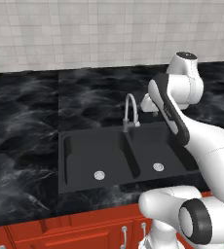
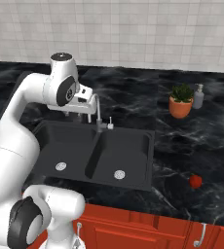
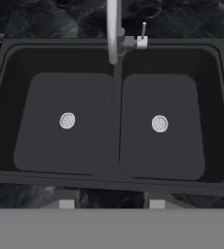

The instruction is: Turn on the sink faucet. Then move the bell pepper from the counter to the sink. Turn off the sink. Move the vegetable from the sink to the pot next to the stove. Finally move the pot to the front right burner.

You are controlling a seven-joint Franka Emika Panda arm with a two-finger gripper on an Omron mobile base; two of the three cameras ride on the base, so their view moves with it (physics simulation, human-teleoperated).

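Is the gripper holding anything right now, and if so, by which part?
Nothing is held. The gripper hangs above the sink with only empty air between its fingers; the bell pepper lies on the counter.

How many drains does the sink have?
2. One drain sits in the middle of the left basin floor, the other drain in the middle of the right basin, either side of the sink's central divider. Neither is covered.
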